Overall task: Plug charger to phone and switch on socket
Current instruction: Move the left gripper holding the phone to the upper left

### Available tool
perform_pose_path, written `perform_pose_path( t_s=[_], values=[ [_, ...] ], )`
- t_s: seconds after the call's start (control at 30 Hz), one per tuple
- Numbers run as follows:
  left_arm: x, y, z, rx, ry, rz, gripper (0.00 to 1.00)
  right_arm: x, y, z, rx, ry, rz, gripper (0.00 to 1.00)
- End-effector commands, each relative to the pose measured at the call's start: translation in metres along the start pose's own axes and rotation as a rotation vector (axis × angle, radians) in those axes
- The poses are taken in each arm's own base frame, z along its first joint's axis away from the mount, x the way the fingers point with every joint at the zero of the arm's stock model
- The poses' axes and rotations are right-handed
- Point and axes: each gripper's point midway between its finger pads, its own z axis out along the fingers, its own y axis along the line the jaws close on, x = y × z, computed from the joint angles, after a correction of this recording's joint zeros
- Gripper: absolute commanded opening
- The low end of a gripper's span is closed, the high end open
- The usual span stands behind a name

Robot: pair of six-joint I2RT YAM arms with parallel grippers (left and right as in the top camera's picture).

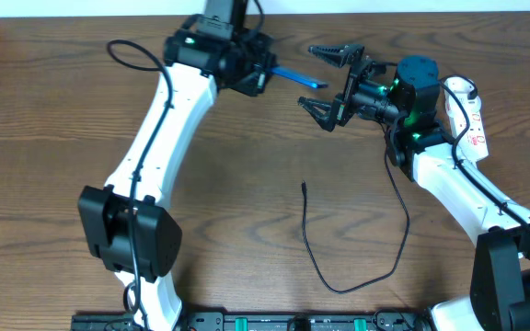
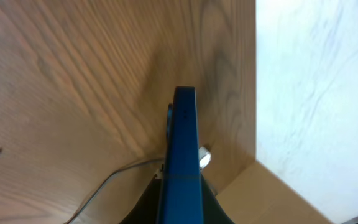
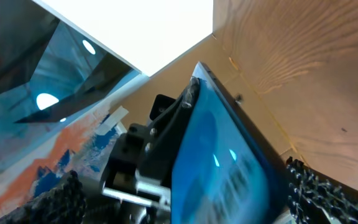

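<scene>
One brown wood-grain tabletop (image 1: 247, 230) under everything. Two white jointed arms, the left (image 1: 155, 138) reaching in from the near left, the right (image 1: 458, 188) from the near right, meeting toward the far edge. One long thin black charger cable (image 1: 339, 267), looped loose on the tabletop between the arms and held by neither. One narrow white power strip with red marks (image 1: 470, 115), flat at the far right, just beside the right arm. One slim blue-screened phone with a black rim (image 1: 291, 74), turned on edge and clamped at one end in the left hand (image 1: 270, 72). Two black hands in all: left hand closed tight on the phone, right hand (image 1: 313, 78) spread wide, fingers either side of the phone's free end. One small black plug tip (image 1: 304, 187), near mid-tabletop, well apart from the phone.
</scene>
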Motion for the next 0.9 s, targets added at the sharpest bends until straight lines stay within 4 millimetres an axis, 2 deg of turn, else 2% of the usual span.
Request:
perform_pose_path(
  t_s=[0.0, 0.1, 0.27, 0.33, 0.47, 0.53, 0.67, 0.87],
  values=[
    [-0.022, -0.006, -0.015, 0.039, 0.033, 0.012, 0.08, 0.002, 0.014, -0.003, -0.026, -0.006, -0.169, 0.99],
    [-0.036, -0.008, -0.027, 0.075, 0.097, 0.086, 0.07, -0.007, 0.015, -0.009, -0.022, -0.031, -0.337, 0.99],
    [-0.044, 0.0, -0.049, 0.138, 0.242, 0.281, 0.07, -0.023, 0.001, -0.014, 0.043, -0.076, -0.512, 0.98],
    [-0.05, 0.013, -0.058, 0.127, 0.275, 0.343, 0.08, -0.038, -0.012, -0.016, 0.109, -0.138, -0.578, 0.98],
    [-0.065, 0.044, -0.071, 0.071, 0.299, 0.429, 0.07, -0.079, -0.056, -0.034, 0.335, -0.314, -0.591, 0.99],
    [-0.064, 0.055, -0.079, 0.073, 0.34, 0.491, 0.07, -0.093, -0.063, -0.043, 0.399, -0.38, -0.643, 0.99],
    [-0.051, 0.058, -0.098, 0.189, 0.447, 0.627, 0.07, -0.098, -0.062, -0.045, 0.425, -0.4, -0.722, 0.99],
    [-0.061, 0.065, -0.107, 0.204, 0.439, 0.656, 0.08, -0.095, -0.062, -0.046, 0.485, -0.378, -0.779, 0.99]
  ],
)
